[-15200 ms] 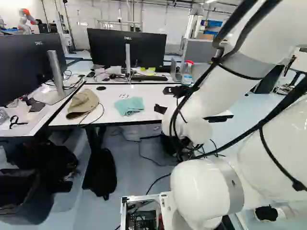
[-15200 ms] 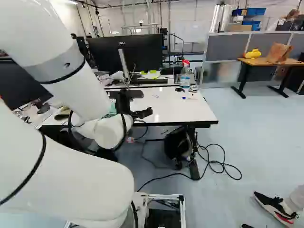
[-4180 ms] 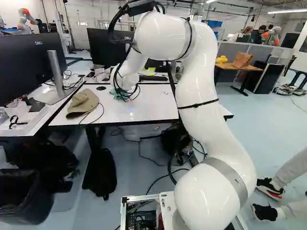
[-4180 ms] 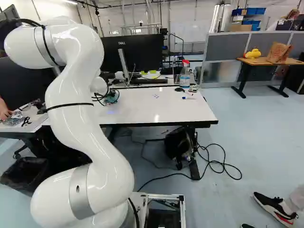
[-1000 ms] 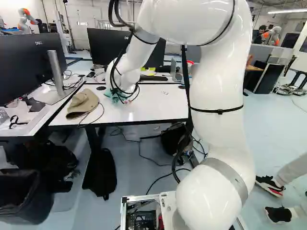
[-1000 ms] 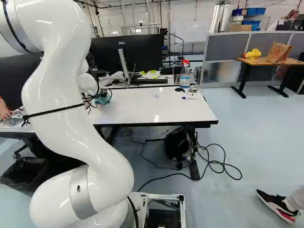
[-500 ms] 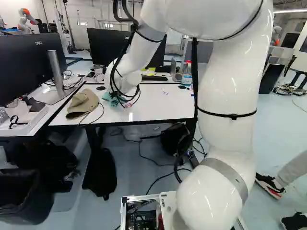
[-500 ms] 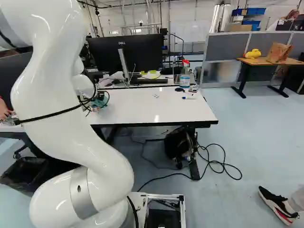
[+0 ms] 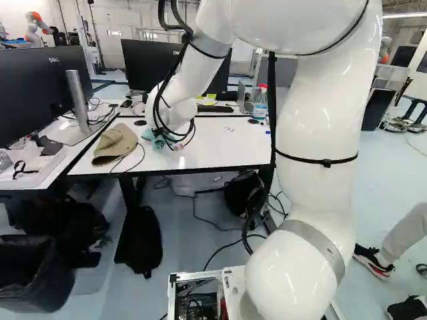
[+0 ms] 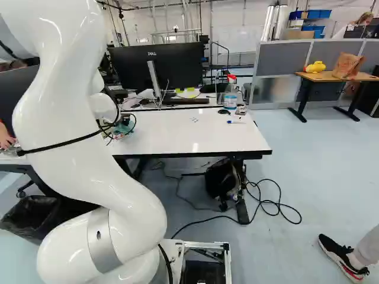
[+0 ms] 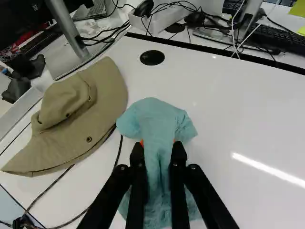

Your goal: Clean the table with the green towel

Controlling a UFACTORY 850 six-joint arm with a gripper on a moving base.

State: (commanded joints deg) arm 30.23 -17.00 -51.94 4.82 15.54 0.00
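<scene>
My gripper (image 10: pixel 124 121) is low over the white table (image 10: pixel 177 139), partly behind the arm in the right base view. In the wrist view both fingers of the gripper (image 11: pixel 158 151) press the green towel (image 11: pixel 157 119) from two sides. The towel is bunched, its folds spread on the tabletop ahead of and under the fingers. A bit of the towel (image 9: pixel 150 135) shows below the wrist in the left base view. Small dark marks (image 10: pixel 194 119) are on the tabletop, apart from the towel.
A tan hat (image 11: pixel 71 114) with a cord lies close beside the towel. Monitors, one on a stand (image 11: pixel 71 33), and a keyboard (image 11: pixel 271 38) stand beyond. A spray bottle (image 10: pixel 230 94) and a marker (image 10: pixel 235 122) are at the table's far right. Another robot (image 9: pixel 37 30) is far off.
Since the earliest frames the arm has swung over the table and the gripper has taken hold of the towel. Over the last second, towel and gripper stayed in place. The base stayed still.
</scene>
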